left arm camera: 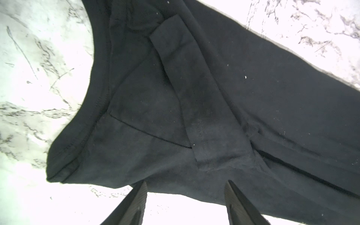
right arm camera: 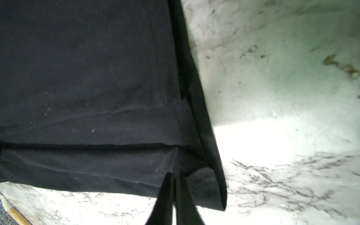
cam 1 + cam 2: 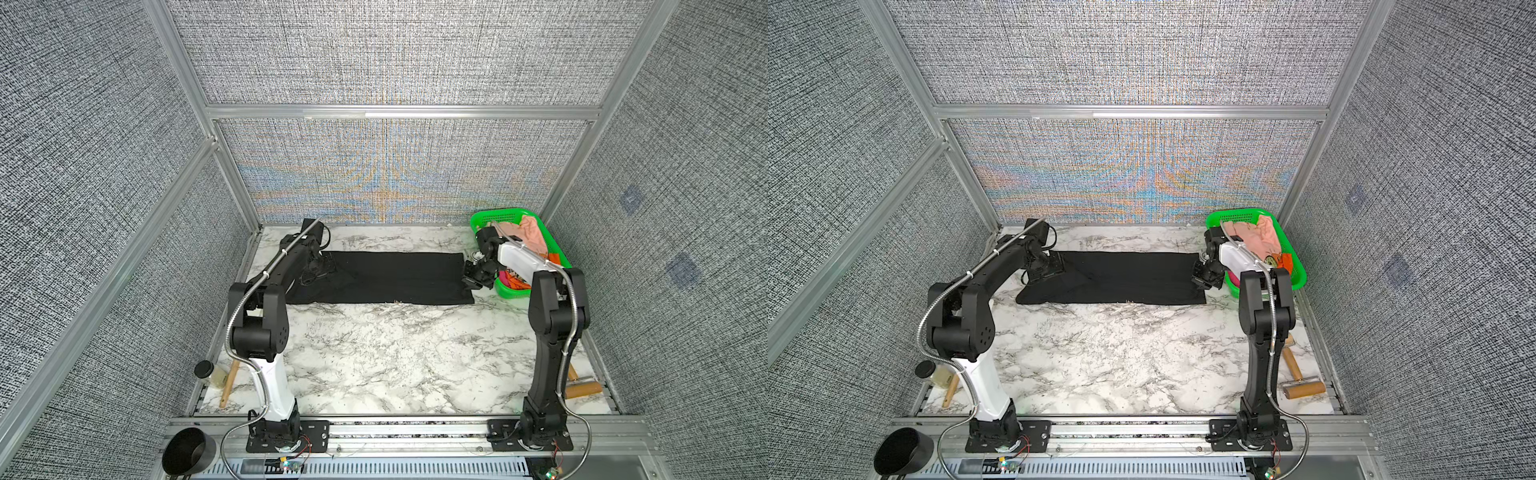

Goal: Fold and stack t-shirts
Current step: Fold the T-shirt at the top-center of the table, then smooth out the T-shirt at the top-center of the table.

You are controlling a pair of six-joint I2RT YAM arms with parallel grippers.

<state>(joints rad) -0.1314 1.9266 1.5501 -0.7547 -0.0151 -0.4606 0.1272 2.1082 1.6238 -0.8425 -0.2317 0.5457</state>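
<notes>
Black t-shirt [image 3: 382, 276] laid flat across far side of table [image 3: 374, 357]. Left gripper [image 1: 187, 182] held open over collar end. Right gripper [image 2: 174, 175] closed, hem seemingly pinched. Other t-shirts [image 3: 530, 232] heaped in green basket [image 3: 494, 217].

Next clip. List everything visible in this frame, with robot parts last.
black t-shirt: one, black, long folded strip across far table
basket: one, green, far right corner
basket shirts: several, peach, orange, magenta, piled inside
jar: one, clear, black lid, near left edge
wooden stick: one, tan, beside jar
wooden roller: one, tan, near right edge
bowl: one, black, front left rail
table: one, white marble
left gripper: one, black, open over shirt's collar end
right gripper: one, black, shut on shirt's opposite end
</notes>
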